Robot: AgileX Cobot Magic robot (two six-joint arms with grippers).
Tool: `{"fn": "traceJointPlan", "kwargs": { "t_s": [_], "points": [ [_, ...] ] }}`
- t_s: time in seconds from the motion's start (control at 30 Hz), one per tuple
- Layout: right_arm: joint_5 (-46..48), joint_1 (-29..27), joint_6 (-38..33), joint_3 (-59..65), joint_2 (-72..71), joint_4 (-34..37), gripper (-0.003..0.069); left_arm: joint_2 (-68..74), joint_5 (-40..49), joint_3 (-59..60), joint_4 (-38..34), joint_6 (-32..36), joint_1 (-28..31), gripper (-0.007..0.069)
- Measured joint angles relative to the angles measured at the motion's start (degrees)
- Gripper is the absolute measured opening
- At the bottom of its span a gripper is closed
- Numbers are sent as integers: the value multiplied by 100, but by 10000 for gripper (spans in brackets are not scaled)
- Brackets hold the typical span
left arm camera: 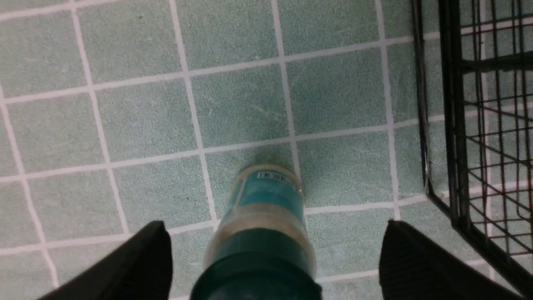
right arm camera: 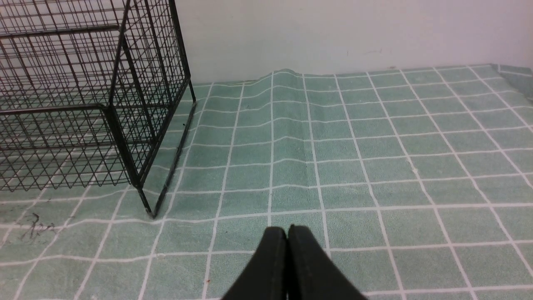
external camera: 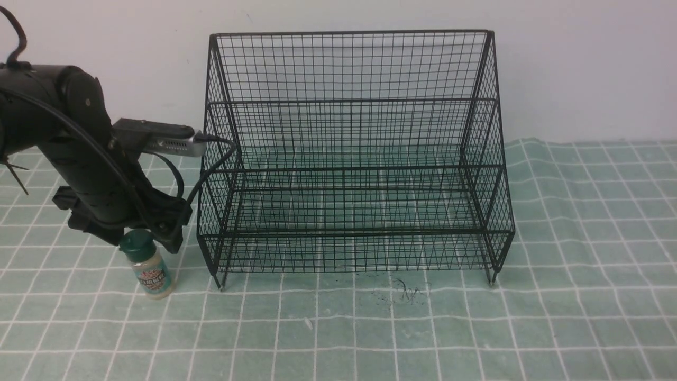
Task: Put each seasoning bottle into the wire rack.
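Note:
The seasoning bottle stands upright on the green checked cloth, just left of the wire rack's front left corner. It has a dark green cap, pale contents and a teal label. My left gripper hangs right over its cap, open. In the left wrist view the bottle sits between the two black fingers, with a gap on each side. The black wire rack stands mid-table against the wall, empty; its edge shows in the left wrist view. My right gripper is shut and empty, low over the cloth right of the rack.
A green cloth with white grid lines covers the table and is rumpled near the rack's right side. A white wall rises behind. Dark scribble marks lie on the cloth before the rack. The left arm's cable runs close to the rack's left side.

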Motion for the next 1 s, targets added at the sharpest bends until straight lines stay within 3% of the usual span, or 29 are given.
{"fn": "traceJointPlan", "kwargs": {
  "t_s": [0.1, 0.23, 0.67, 1.0],
  "points": [
    [0, 0, 0, 0, 0, 0, -15, 46, 4, 0, 10, -23, 0, 552],
    [0, 0, 0, 0, 0, 0, -15, 59, 54, -7, 62, -82, 0, 311],
    [0, 0, 0, 0, 0, 0, -15, -1027, 1699, -1043, 729, -258, -44, 320],
    [0, 0, 0, 0, 0, 0, -15, -1589, 1827, -1973, 228, -455, -1334, 320]
  ]
}}
